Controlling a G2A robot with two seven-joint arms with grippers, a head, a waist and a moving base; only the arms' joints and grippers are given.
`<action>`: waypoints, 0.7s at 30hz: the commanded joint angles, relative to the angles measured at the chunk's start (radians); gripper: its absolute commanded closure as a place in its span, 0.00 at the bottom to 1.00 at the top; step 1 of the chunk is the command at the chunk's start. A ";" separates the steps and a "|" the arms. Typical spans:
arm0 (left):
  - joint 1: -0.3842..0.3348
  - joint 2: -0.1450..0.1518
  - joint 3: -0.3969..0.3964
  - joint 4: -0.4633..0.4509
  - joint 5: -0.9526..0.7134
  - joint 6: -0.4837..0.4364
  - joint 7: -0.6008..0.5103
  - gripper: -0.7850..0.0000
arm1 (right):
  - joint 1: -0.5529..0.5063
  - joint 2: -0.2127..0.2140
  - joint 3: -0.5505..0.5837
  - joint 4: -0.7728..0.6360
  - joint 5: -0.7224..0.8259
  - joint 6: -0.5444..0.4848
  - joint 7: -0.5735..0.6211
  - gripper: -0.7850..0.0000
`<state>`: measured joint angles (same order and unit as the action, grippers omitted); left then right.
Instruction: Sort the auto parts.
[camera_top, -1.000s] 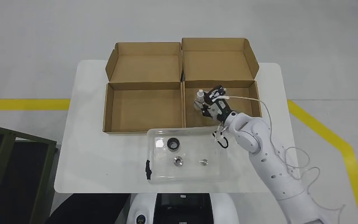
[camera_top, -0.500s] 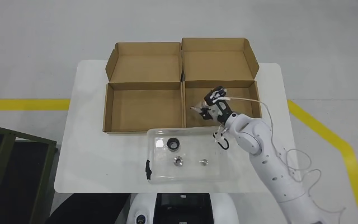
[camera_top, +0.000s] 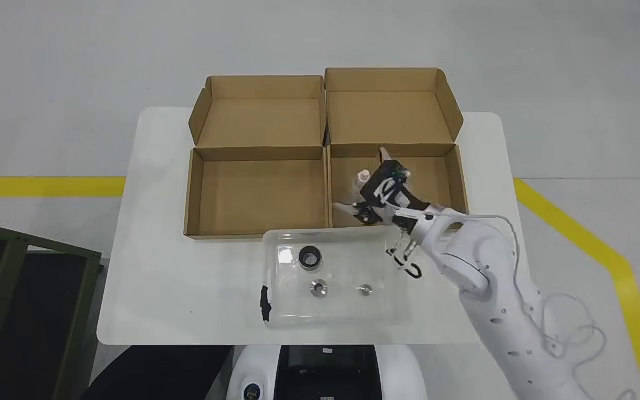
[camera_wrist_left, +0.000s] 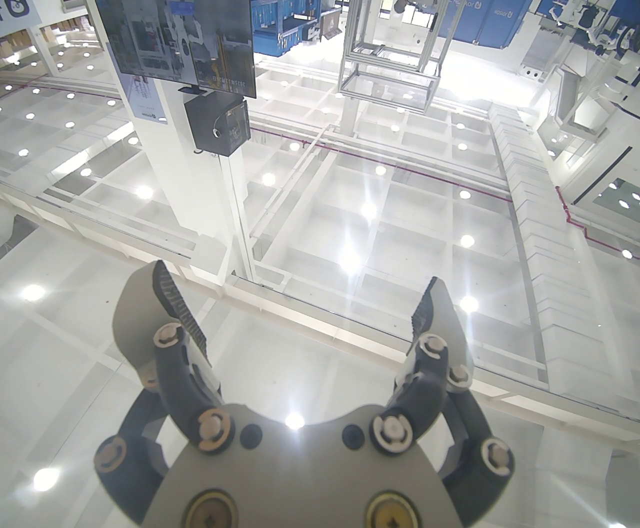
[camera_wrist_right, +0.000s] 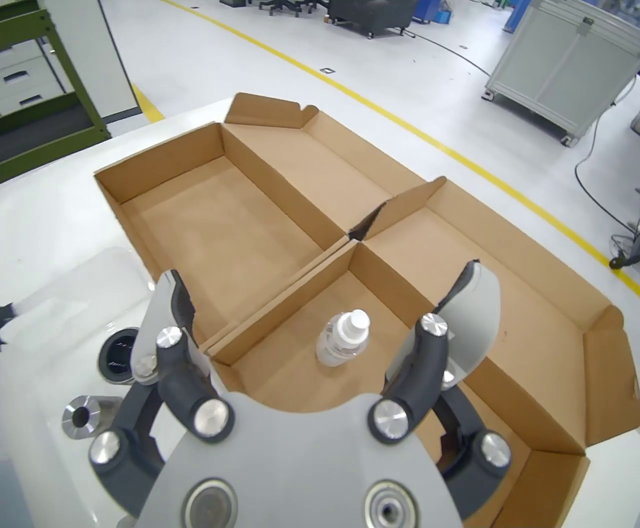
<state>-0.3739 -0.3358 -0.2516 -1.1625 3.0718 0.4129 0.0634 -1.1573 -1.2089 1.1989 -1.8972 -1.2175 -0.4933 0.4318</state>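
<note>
Since a second ago the right gripper (camera_wrist_right: 324, 280) has let go of the small bottle (camera_wrist_right: 344, 337) it was carrying over the boxes. It has drawn back a little toward the near wall, and its jaws now stand spread wide with nothing between them. The bottle rests on the floor of the right box (camera_top: 445, 190), close to the wall that box shares with the left box (camera_top: 255, 195), about midway from front to back. It seems to stand on its base with the white cap up, though a slight lean cannot be ruled out.

The bottle looks like clear plastic, so probably light, fairly stiff and smooth-sided, and easy to knock over. If it needs taking again, the best hold is likely across the body just below the cap.

Nearer the front edge of the bench (camera_top: 160, 250), a clear tray (camera_top: 275, 300) touches the boxes' near walls. It holds a black ring (camera_top: 311, 258) at its far left, a metal bush (camera_top: 318, 289) nearer the middle and a small metal piece (camera_top: 365, 290) to the right. The metal ones are likely dense, hard and slick. Pinching across the outer wall should serve.

The left gripper (camera_wrist_left: 300, 310) points up at the ceiling, with its jaws apart and empty.
</note>
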 joint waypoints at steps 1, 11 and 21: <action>0.000 0.000 0.000 0.000 0.000 0.000 0.000 0.00 | -0.024 0.005 0.000 -0.040 0.007 -0.044 0.026 0.00; 0.000 0.000 0.000 0.000 0.000 0.000 0.000 0.00 | -0.154 0.034 0.013 -0.171 0.048 -0.231 0.147 0.00; 0.000 0.000 0.000 0.000 0.000 0.000 0.000 0.00 | -0.238 0.066 0.050 -0.234 0.020 -0.352 0.297 0.00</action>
<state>-0.3739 -0.3358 -0.2516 -1.1625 3.0718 0.4129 0.0634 -1.3896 -1.1457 1.2437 -2.1305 -1.1966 -0.8422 0.7221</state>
